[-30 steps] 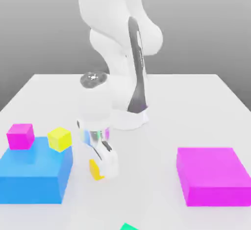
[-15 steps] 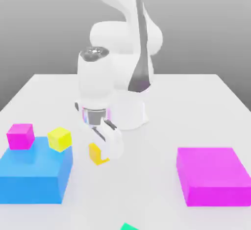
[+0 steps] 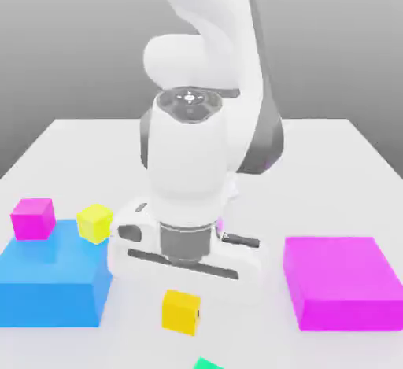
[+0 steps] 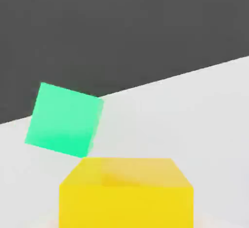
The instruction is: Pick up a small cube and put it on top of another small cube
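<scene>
Gripper [image 3: 182, 312] jaws narrow, holding small golden-yellow plain cube [image 4: 126, 207]; flat green block [image 4: 64, 120] by desk [image 3: 260, 344] edge. Cube likely light, stiff; best gripped mid-height, opposite faces.

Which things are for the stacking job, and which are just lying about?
For the job:
- golden cube, at the end effector
- another small cube, but I can't tell which

Maybe just lying about:
- big blue block
- big magenta block
</scene>
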Tool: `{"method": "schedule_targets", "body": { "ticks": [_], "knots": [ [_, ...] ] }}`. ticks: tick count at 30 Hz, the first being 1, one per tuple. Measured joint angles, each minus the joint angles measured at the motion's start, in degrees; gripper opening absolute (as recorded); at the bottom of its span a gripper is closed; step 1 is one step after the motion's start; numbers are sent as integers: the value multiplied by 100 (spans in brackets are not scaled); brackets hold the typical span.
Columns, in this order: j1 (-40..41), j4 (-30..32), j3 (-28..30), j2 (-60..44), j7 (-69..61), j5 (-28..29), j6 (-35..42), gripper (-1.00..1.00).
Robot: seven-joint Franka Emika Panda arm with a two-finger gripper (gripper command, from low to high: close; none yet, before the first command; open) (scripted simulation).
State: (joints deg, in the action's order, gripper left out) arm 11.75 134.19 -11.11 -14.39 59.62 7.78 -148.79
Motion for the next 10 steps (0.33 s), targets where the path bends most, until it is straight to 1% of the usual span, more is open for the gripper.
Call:
{"method": "schedule_targets", "body": {
  "ticks": [2, 4, 6, 7, 10],
  "knots": [
    [8, -317, -102, -130, -229, -114, 228, -100],
    [-23, -419, -63, -418, -184, -66, 68, -100],
    [-102, -472, 41, -802, -88, 64, -253, -100],
    [-135, -489, 84, -948, -50, 116, -380, 100],
    [-135, -489, 84, -948, -50, 116, -380, 100]
  ]
}}
